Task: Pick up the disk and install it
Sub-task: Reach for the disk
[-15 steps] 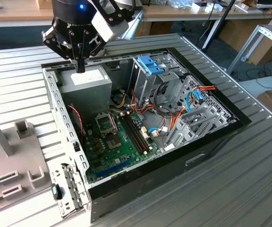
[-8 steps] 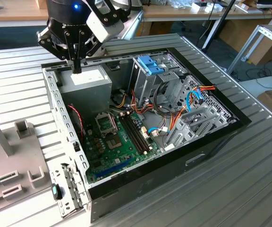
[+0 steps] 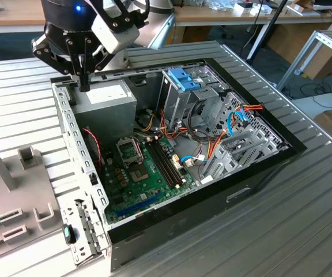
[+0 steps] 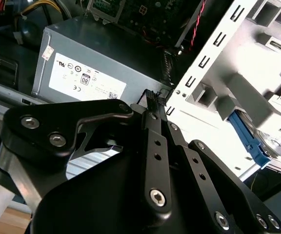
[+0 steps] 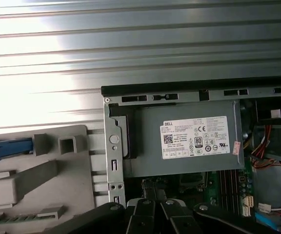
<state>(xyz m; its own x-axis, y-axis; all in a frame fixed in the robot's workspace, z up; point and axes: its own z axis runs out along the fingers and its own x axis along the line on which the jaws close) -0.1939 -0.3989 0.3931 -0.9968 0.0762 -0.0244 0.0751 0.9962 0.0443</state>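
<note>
The jaws hang clenched and empty above the power supply (image 5: 189, 141) in the open computer case (image 3: 172, 219). The disk (image 5: 6, 148), apparently its blue rail showing, lies in the grey holder (image 5: 48, 170) on the table (image 5: 130, 48) beside it.

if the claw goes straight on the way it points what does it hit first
The claw would likely meet the grey power supply first, near the case wall; depth is unclear.
</note>
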